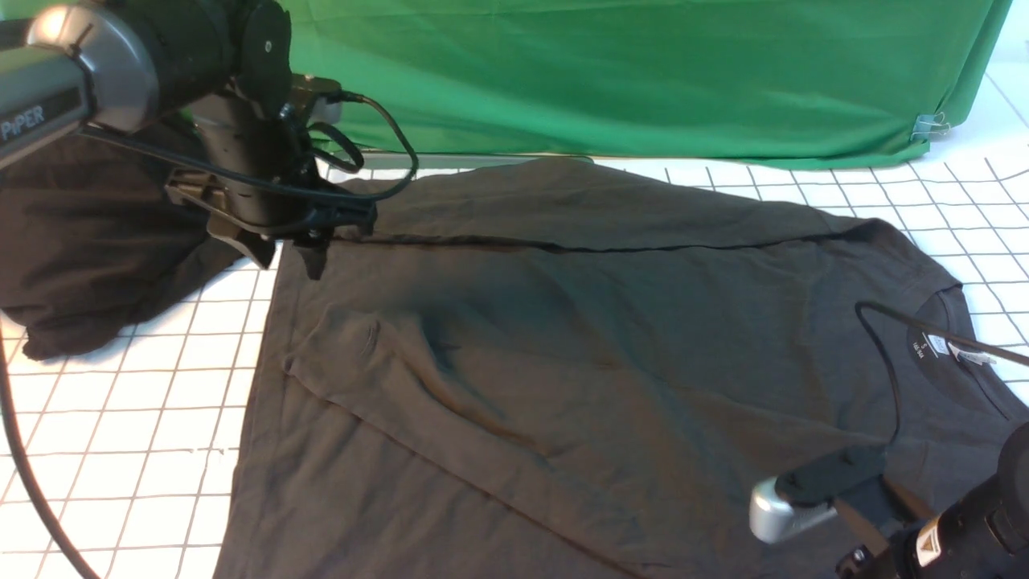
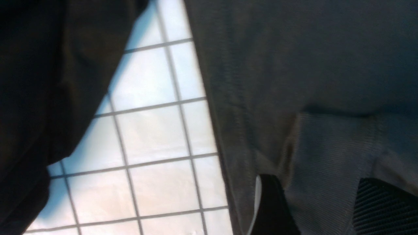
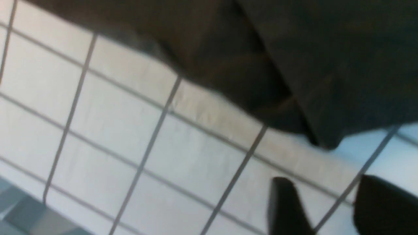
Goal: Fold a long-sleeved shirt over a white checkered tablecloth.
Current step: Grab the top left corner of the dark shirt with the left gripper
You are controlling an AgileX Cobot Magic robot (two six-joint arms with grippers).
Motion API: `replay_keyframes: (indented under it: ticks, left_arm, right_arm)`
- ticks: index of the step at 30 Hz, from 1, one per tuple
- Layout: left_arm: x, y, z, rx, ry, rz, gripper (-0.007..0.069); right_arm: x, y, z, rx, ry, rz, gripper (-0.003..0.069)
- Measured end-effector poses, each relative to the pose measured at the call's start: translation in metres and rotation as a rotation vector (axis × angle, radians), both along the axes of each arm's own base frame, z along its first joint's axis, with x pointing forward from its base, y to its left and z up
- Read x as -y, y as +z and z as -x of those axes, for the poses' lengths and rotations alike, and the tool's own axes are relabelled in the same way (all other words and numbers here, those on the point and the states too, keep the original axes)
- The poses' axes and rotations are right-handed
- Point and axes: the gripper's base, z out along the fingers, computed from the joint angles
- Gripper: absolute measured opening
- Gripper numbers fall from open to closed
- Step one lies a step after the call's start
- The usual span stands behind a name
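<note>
left claw [image 1: 291,259] spread, upper left of front view, hovering above shirt [image 1: 563,346] fabric; right claw [image 3: 326,189] spread, lower right, over tablecloth [image 1: 120,434] beside shirt edge.

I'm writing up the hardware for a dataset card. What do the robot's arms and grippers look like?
The left arm has a silver-grey link lettered PiPER, a black wrist and looping black cables. The left gripper is black; one of its fingers shows ribbing. The right arm is black with a yellow warning sticker, a silver-capped block and a thin black cable. The right gripper is black too.
</note>
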Motion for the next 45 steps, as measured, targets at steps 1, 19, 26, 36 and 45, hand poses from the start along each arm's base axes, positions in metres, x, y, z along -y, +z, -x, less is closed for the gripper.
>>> replay_keyframes:
  ticks: [1,19,26,36,45]
  left_arm:
    - [-0.002,0.000,-0.001,0.007,0.012,0.005,0.0318]
    - [-0.027,-0.041,-0.072,0.049,0.129,0.172,0.0001]
    - [-0.030,-0.057,-0.101,0.057,0.196,0.167,0.0015]
    - [-0.033,-0.056,-0.110,0.136,0.231,0.159,0.0333]
    - [-0.032,-0.066,-0.113,0.126,0.232,0.164,0.0387]
  right_arm:
    - [0.001,0.000,0.002,-0.025,0.006,0.007,0.0398]
    - [0.006,0.115,0.012,0.451,0.080,-0.221,0.0004]
    - [0.006,0.115,0.012,0.446,0.086,-0.215,0.0001]
    - [0.006,0.115,0.012,0.445,0.088,-0.214,0.0001]
    - [0.006,0.115,0.012,0.445,0.088,-0.214,0.0001]
